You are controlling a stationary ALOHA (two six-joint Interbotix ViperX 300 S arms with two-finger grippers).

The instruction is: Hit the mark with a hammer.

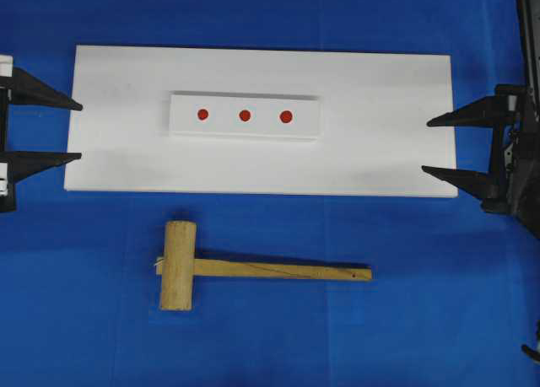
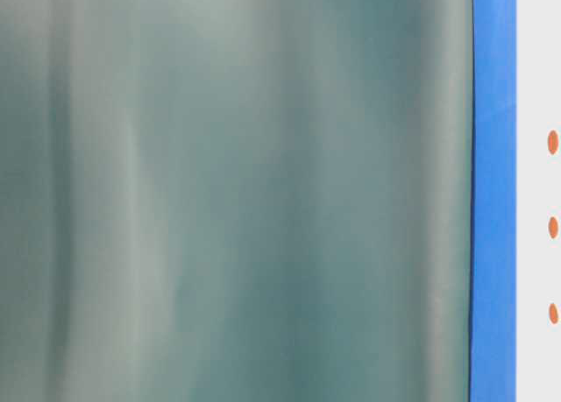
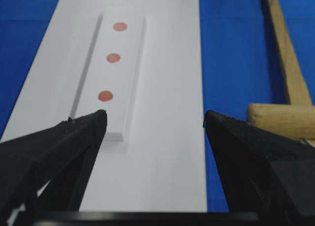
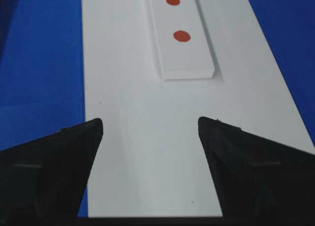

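Mostly, a blurred grey-green sheet (image 2: 237, 192) blocks our table-level view. We see the hammer (image 1: 245, 271) lying on blue cloth (image 1: 84, 319) near the white board (image 1: 388, 151); left gripper (image 1: 78, 131) and right gripper (image 1: 426, 147) both spread, empty.

- Your overhead view is bright and even; the hammer (image 1: 181, 266) casts only a thin, soft shadow.
- Your table-level view is mostly a grey-green blur.
- In both wrist views, near gripper fingers (image 3: 64, 152) look soft.
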